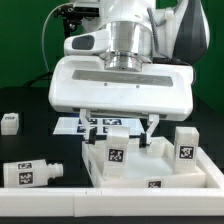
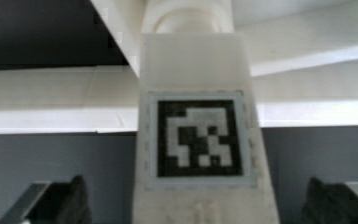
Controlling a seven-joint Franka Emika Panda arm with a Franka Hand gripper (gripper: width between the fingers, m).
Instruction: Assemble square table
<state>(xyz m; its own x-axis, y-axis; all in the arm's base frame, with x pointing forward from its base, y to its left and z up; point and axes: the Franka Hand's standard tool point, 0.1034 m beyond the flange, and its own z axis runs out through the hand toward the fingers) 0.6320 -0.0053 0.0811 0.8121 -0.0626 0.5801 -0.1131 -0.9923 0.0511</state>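
**Two legs up, two more to go**

Nearest in the exterior view, a long white wall (image 1: 40,195) is seen along the front of the black bench (image 1: 35,145). Just behind it, on the exterior view's left, a loose leg (image 1: 30,173) is seen lying on its side.

Beside that, toward the exterior view's right, the table top (image 1: 140,172) is laid flat on the bench with its rim up. Two legs are seen standing upright on it. The middle leg (image 1: 117,142) is placed near the front edge. The corner leg (image 1: 185,145) is placed at the exterior view's right. How tightly they are fixed cannot be told.

The tool (image 1: 120,132) is held low around the middle leg. It is open. In the wrist view its fingers (image 2: 51,200) are seen on each side of the leg, with a gap on both sides, so nothing is gripped.

Farther back, the marker board (image 1: 72,125) is seen flat on the bench behind the tool. Far off on the exterior view's left, a small white piece (image 1: 10,122) with a tag is seen alone. It is likely one more leg.

The job is judged to be about half done. Two legs seem to be set in place. The loose leg and the small white piece are not yet picked up and fitted.
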